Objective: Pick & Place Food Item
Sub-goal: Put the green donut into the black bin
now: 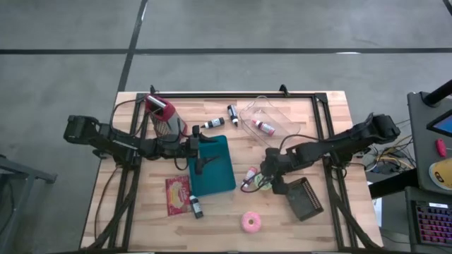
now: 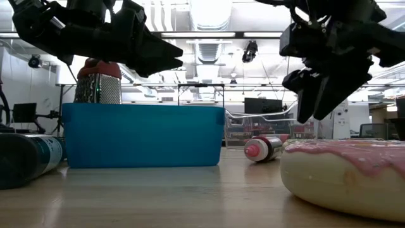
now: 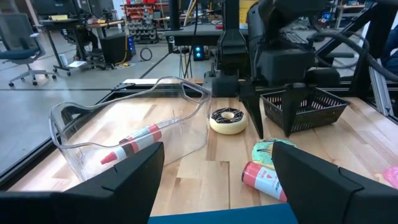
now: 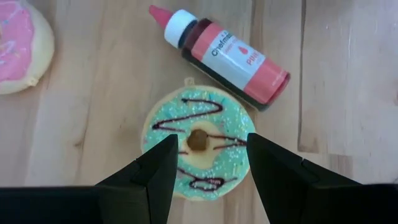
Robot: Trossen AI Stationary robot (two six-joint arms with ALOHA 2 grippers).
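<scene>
Right gripper [image 4: 205,165] | spread over green donut [image 4: 198,142], frame centre | risk: I clip the red bottle [image 4: 230,56] just beside, nudging it.

Left arm: reaches in from the left side, roughly level.
Left gripper [image 1: 210,149]: jaws spread wide, holding nothing.
Right arm: reaches in from the right side.
Right gripper [image 4: 205,177]: pointing down, jaws parted, empty.

Colours on the table
A mint-green donut [image 4: 198,144] is seen with chocolate zigzags; pink icing on another donut [image 1: 251,221]; a teal bin [image 1: 214,166].
</scene>
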